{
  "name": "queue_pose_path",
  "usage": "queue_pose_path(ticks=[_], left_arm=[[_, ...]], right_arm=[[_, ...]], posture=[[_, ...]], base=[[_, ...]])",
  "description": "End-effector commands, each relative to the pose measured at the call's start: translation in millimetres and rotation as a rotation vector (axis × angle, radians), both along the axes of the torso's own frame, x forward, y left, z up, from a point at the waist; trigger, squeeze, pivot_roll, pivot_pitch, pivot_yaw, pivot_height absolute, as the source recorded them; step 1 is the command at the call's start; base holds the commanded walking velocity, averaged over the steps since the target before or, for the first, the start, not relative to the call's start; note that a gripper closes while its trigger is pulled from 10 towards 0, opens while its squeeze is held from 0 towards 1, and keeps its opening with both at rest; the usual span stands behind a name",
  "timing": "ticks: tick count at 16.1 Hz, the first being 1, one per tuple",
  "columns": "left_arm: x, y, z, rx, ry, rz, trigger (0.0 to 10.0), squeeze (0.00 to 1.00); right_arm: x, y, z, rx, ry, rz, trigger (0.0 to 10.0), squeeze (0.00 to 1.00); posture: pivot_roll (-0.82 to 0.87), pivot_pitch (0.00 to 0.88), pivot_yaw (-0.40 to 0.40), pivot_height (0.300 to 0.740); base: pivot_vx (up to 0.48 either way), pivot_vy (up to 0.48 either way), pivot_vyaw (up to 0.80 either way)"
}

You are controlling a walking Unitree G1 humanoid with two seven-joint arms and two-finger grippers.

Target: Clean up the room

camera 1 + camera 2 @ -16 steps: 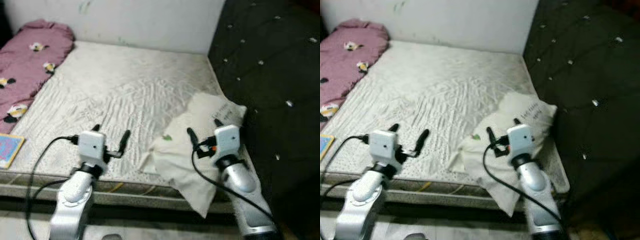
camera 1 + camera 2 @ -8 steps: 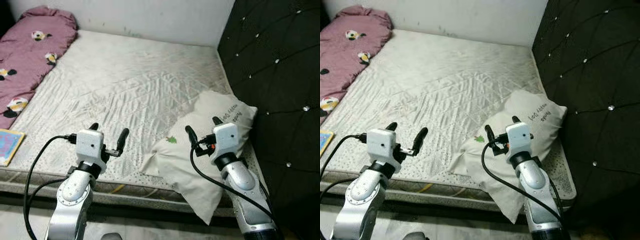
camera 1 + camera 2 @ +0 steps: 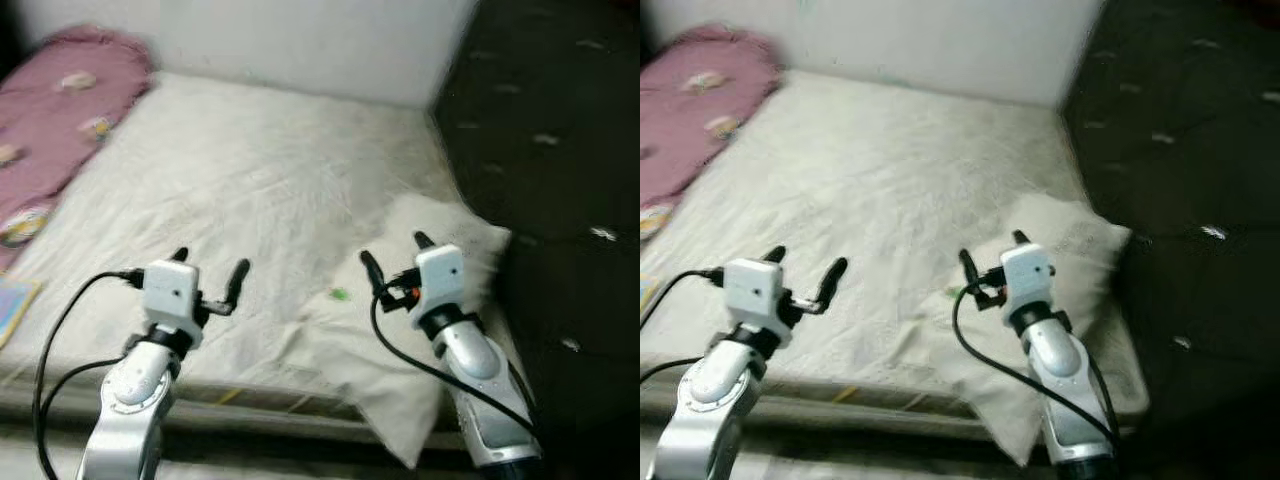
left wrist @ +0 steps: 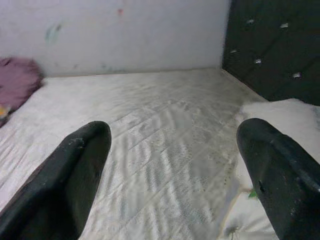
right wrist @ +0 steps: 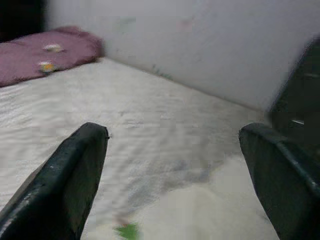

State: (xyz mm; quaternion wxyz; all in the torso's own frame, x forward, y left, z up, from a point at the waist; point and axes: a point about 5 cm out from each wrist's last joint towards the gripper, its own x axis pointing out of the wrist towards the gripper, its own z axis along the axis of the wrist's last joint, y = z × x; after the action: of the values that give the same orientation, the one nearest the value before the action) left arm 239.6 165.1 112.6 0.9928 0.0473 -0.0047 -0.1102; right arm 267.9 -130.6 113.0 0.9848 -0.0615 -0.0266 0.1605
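Blur and cut-offs, head views

Both eye views motion-smeared. Pillow (image 3: 400,330) print unreadable, its near half covered by the right arm. Pink blanket (image 3: 50,130) and blue book (image 3: 12,308) cut by the frame edge; blanket's motifs indistinct.

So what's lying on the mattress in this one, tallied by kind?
White pillow: 1
Pink blanket with a cartoon print: 1
Blue booklet at the near edge: 1
Total: 3 things on the mattress. Both end effectors, left and right, hover open and hold nothing.
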Motion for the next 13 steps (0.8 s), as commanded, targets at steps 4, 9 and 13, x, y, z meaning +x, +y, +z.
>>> queue_pose_path(ticks=[4, 9, 13], left_arm=[[2.2, -8.9, -0.2, 0.000, 0.003, 0.008, 10.0, 0.00], [1.7, -9.3, 0.6, 0.012, -0.005, 0.012, 10.0, 0.00], [1.5, -9.8, 0.0, 0.012, -0.006, 0.009, 10.0, 0.00]], right_arm=[[-0.9, -11.1, -1.0, -0.013, 0.004, -0.034, 10.0, 0.00], [-1.3, -10.9, -1.2, -0.023, 0.004, -0.028, 10.0, 0.00], [-1.8, -10.8, -1.9, -0.023, 0.007, -0.028, 10.0, 0.00]], posture=[[0.00, 0.000, -0.098, 0.740], [0.01, 0.000, -0.101, 0.740], [0.01, 0.000, -0.101, 0.740]], base=[[0.164, 0.000, 0.00], [0.000, 0.000, 0.12], [0.000, -0.061, 0.32]])
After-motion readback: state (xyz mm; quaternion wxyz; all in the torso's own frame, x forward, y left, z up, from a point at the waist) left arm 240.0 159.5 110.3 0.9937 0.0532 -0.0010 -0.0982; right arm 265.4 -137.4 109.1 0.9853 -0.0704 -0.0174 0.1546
